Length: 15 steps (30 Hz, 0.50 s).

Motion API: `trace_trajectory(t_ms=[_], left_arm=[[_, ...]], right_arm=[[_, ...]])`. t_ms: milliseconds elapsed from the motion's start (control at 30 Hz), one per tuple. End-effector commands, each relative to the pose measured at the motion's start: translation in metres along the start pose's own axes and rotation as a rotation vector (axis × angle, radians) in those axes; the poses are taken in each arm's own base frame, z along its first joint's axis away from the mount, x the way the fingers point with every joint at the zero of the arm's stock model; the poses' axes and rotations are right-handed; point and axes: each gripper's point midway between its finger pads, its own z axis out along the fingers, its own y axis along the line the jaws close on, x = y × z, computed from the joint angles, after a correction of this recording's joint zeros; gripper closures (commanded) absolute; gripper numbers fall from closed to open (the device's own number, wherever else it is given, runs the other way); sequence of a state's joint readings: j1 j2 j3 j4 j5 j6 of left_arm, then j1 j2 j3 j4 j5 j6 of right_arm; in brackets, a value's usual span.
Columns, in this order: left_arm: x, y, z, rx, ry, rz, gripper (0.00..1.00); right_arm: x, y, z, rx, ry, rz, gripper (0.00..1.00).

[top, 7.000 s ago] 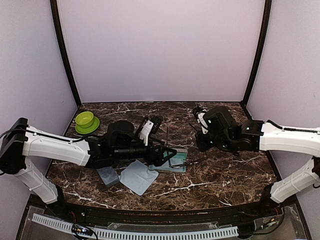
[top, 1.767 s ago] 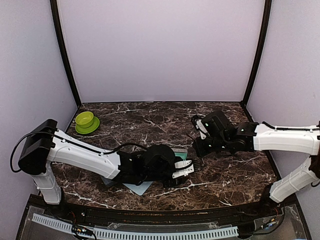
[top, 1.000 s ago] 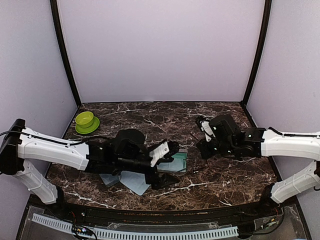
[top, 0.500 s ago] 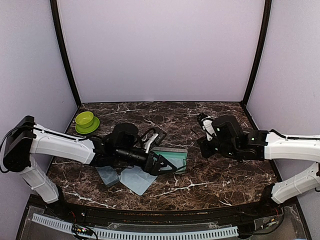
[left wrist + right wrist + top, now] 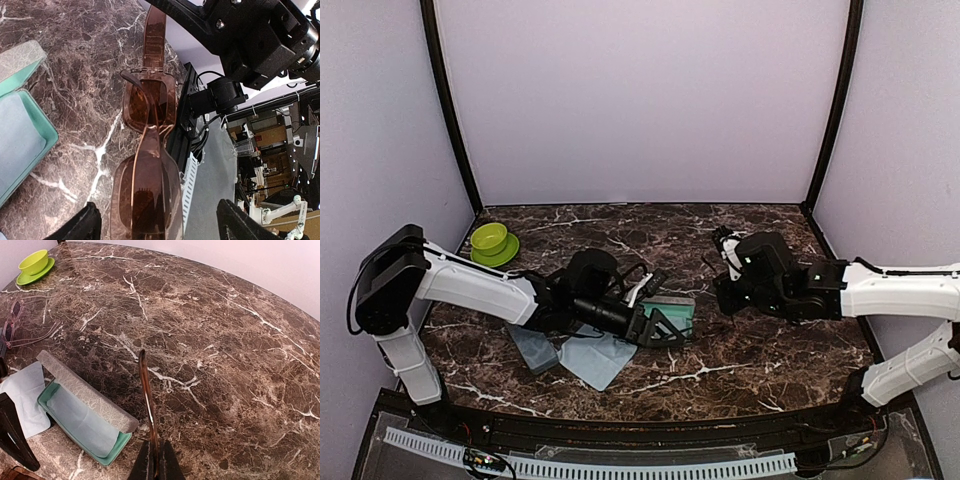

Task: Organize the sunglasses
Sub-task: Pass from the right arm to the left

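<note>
The sunglasses [image 5: 148,135] are translucent amber-brown plastic, with chunky rounded-rectangular rims and flat, wide temples. They are held in the air just beside the case [image 5: 20,130], a grey woven-textured box open on its smooth teal lining, over the dark, white-veined marble table [image 5: 225,340]. The left gripper [image 5: 157,215] is spread wide, the frame between its fingers. The right gripper [image 5: 154,460], pressed together, pinches one thin temple just off the case's corner.

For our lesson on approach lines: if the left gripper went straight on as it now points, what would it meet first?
Most likely the brown sunglasses, held in the air by the right gripper straight ahead between the open fingers of the left gripper; how near they are is unclear.
</note>
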<state>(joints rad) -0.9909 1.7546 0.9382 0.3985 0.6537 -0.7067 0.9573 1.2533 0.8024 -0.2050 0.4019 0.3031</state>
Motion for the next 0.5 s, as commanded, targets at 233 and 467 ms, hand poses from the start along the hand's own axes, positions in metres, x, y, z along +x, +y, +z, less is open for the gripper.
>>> trace_trajectory(t_ms=[233, 467], left_arm=[[-0.008, -0.0104, 0.0065, 0.075, 0.009, 0.001, 0.26], [-0.0145, -0.0097, 0.004, 0.055, -0.03, 0.013, 0.33]], right_arm=[[-0.0202, 0.0004, -0.0069, 0.012, -0.061, 0.085, 1.0], [-0.0136, -0.0035, -0.0083, 0.022, -0.052, 0.12, 1.0]])
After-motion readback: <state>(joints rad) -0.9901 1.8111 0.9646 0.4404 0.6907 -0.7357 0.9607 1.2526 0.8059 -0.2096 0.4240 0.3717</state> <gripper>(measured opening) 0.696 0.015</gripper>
